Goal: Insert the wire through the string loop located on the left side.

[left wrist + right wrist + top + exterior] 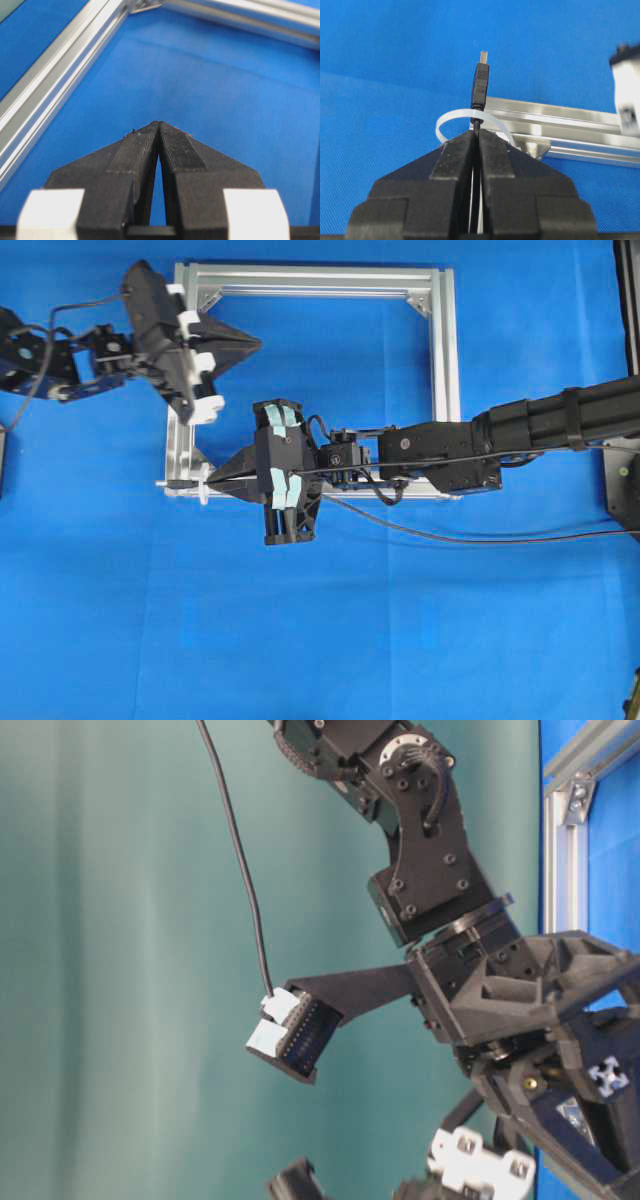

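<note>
Overhead view looks straight down; table-level view sideways, close; wrist views look along each tool, sharing the frame.

I see a square silver aluminium frame lying flat on the blue cloth, filling the upper middle of my overhead view. Triangular corner brackets sit inside its corners at 1 and 11 o'clock. In my table-level view, a teal backdrop covers everything toward 9 o'clock.
</note>
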